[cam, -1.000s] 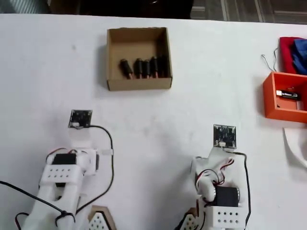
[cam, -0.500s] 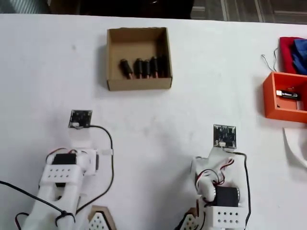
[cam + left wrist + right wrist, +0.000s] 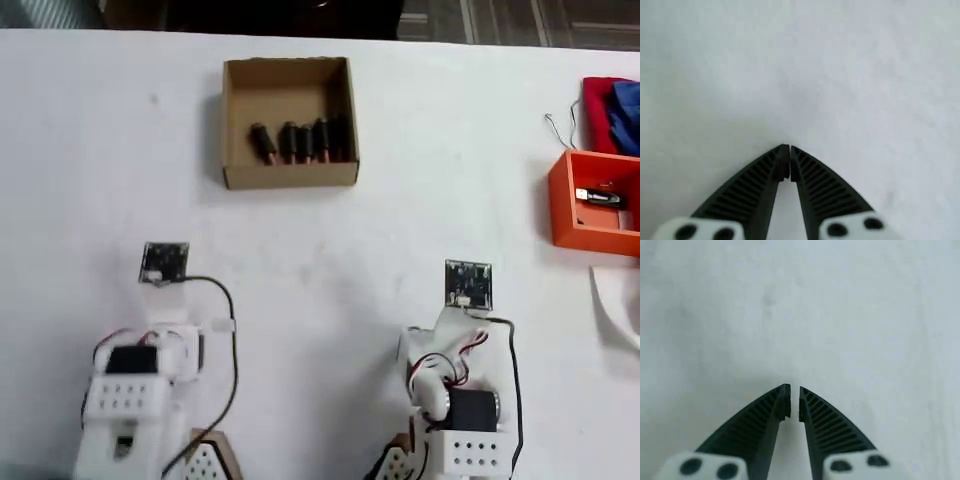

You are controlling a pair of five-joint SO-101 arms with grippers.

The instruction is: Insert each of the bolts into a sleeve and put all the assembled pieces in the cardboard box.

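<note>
Bright, even light on a white table.
The table (image 3: pixel 400 200) is lit diffusely, without glare; a faint soft shadow is cast at 9 o'clock of the cardboard box (image 3: pixel 290 175), and dim patches are seen beneath the left gripper (image 3: pixel 785 162) and right gripper (image 3: pixel 794 402).

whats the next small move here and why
Probably just fold the left arm back to rest. The black bolt-and-sleeve pieces lie in a row inside the brown cardboard box, and the left claw and right claw are each shut, holding nothing, above the white table.
</note>
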